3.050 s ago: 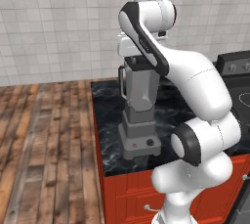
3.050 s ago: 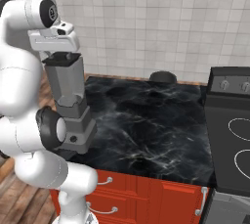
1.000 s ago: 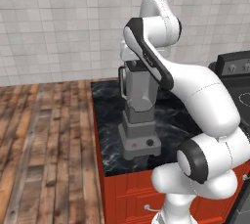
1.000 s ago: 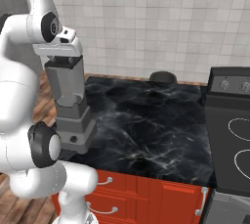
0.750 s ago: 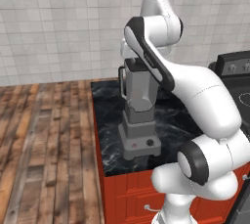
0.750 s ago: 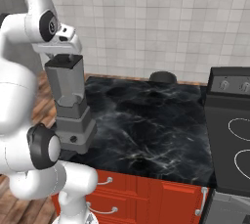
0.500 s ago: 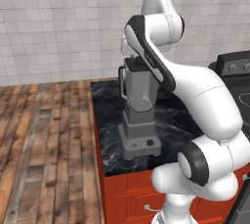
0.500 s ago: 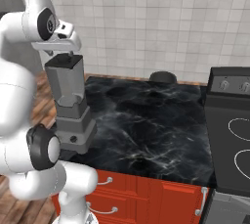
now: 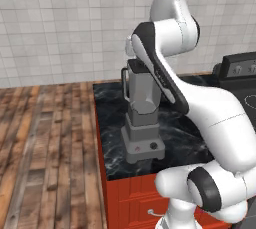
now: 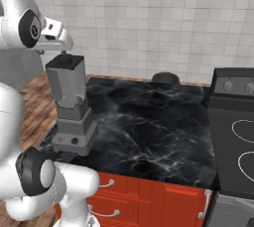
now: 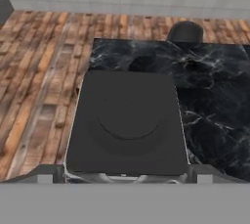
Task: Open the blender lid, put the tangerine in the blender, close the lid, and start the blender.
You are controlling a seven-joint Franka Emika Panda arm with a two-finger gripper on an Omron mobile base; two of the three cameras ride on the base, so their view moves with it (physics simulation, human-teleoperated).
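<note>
1. Hand view looks straight down on the lid [image 11: 127,123]; my claw's two tips sit far apart at the bottom, one at each lower corner of the lid, jaws wide and holding nothing.
2. My claw [image 10: 55,38] hangs just above the blender [image 10: 70,107] in the right base view, apart from the lid [image 10: 65,62].
3. My arm rises tall, bends at its top joint and comes down above the jar in the left base view, hand pointing down.
4. Lid sits flat and closed on the jar rim.
5. Blender [image 9: 142,115] stands upright near the left edge of the black counter [image 10: 154,127], knob facing forward.
6. A dark round thing [image 10: 165,78] lies at the counter's back, well apart from the blender.
</note>
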